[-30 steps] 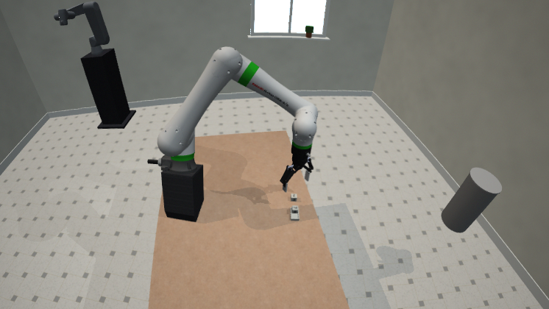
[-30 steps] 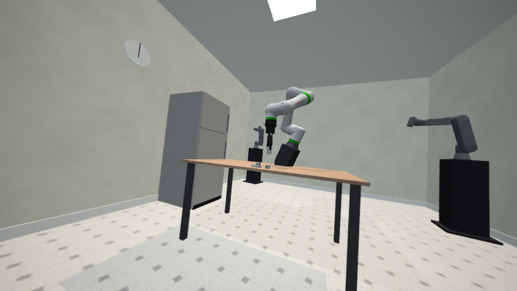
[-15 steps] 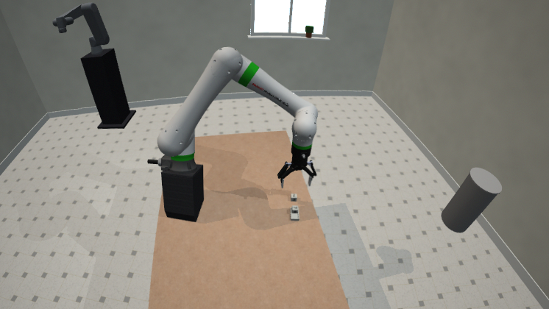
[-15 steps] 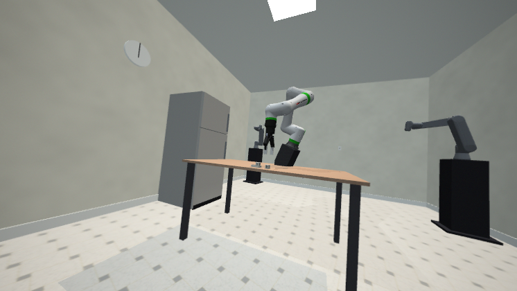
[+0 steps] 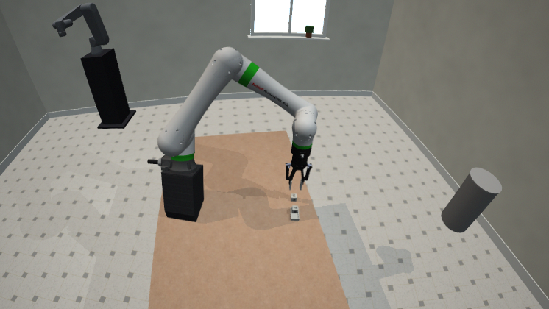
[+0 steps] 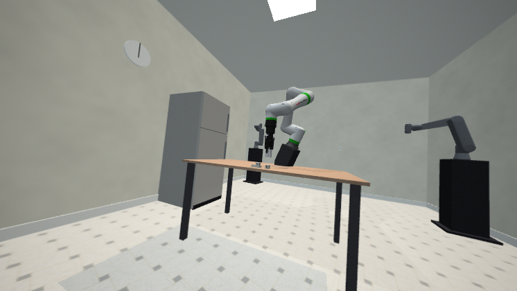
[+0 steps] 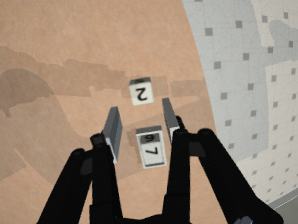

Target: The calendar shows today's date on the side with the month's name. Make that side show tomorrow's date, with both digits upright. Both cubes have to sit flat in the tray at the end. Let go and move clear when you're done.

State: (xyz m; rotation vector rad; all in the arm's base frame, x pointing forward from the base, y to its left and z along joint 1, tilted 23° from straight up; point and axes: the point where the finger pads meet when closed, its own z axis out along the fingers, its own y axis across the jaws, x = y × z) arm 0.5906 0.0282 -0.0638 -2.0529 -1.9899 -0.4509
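End effector (image 5: 295, 187) (image 6: 268, 153) (image 7: 141, 113) above the counter (image 5: 246, 260) (image 6: 289, 170) (image 7: 75, 30), pointing down; fingers partly spread, nothing between them; pads don't touch either item. Loose cube (image 5: 294, 197) (image 6: 267, 167) (image 7: 141, 93) sits flat on the counter, outside the tray, near it; its top face reads 2, inverted in the wrist view. Calendar tray (image 5: 294, 218) (image 6: 255, 166) (image 7: 163, 165) also on the counter; second cube (image 5: 294, 209) (image 6: 258, 163) (image 7: 149, 137) is in one end of it; a 7-like mark shows beside that cube's darker marked face in the wrist view; can't tell whether it's on the cube or the tray. Month name not readable in any view.
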